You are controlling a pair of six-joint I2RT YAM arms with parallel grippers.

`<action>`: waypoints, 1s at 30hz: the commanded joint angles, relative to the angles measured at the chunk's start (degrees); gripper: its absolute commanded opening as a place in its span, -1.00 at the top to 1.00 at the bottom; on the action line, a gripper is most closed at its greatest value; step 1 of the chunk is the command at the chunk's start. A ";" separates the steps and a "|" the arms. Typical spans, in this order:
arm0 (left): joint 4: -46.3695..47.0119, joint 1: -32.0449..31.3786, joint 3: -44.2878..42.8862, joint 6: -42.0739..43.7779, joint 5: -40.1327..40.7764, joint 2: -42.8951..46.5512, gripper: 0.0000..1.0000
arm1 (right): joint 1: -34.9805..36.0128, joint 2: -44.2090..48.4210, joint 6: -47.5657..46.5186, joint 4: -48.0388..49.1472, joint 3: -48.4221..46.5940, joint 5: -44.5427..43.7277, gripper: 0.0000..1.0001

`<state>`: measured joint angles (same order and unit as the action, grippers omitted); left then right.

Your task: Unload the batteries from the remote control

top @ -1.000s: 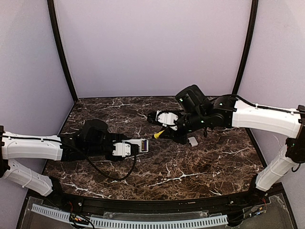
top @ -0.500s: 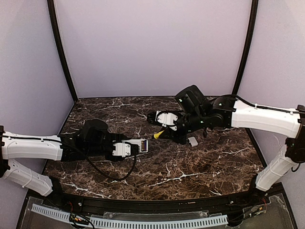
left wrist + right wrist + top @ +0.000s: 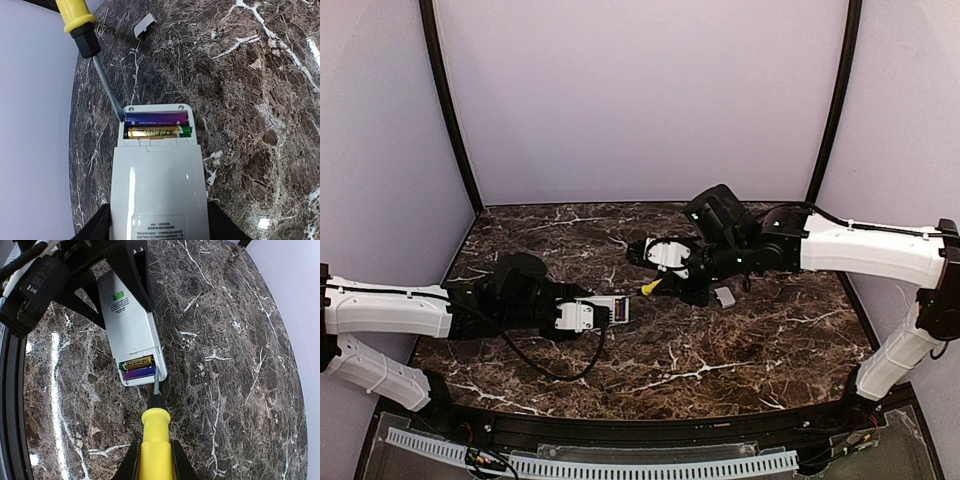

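Tabletop of dark veined marble meets lilac walls.

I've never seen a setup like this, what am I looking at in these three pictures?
These are two robot arms at a dark marbled table. One picture looks down from above; the other two come from a camera on each wrist. The left arm grips a white remote control in its jaws, back up, compartment open, two batteries inside. The right arm holds a yellow-handled screwdriver, its tip at the compartment's edge. A small white cover lies on the table.
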<state>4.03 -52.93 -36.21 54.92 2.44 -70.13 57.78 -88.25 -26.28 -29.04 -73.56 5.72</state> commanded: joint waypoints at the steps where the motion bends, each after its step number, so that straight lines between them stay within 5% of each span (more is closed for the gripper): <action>1: 3.17 -0.33 0.17 -0.16 -1.38 2.28 0.99 | 0.57 -1.81 0.60 -0.63 1.31 -1.14 1.00; 30: 4.73 -0.65 1.48 2.20 1.16 1.33 0.99 | 0.70 -6.80 2.11 -1.56 -1.15 2.81 1.00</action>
<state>2.59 -52.99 -34.46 56.45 3.62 -70.15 58.00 -93.08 -24.53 -28.27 -74.24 7.44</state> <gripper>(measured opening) 0.580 0.148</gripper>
